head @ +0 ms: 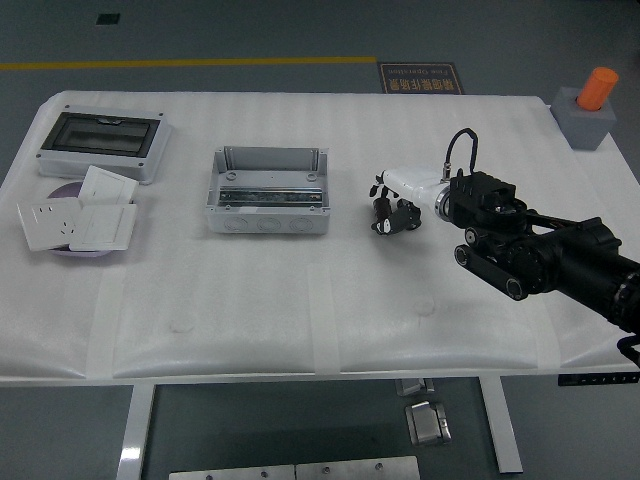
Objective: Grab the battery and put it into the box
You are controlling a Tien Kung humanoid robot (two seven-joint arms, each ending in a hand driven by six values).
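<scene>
My right hand [393, 205] sits over the table's middle right, fingers curled down; whether they clamp the battery I cannot tell, since the dark fingers hide it and I cannot pick it out. My right arm [545, 250] reaches in from the right edge. The box [267, 190], grey and open-topped, stands to the hand's left, apart from it, with a bare strip of table [300, 300] between. Far left: a lidded enclosure [102, 144] near the far edge, white switch plates [80, 218] beside it. Far right corner: a grey block with orange cap [588, 108]. The near half of the table is open.
</scene>
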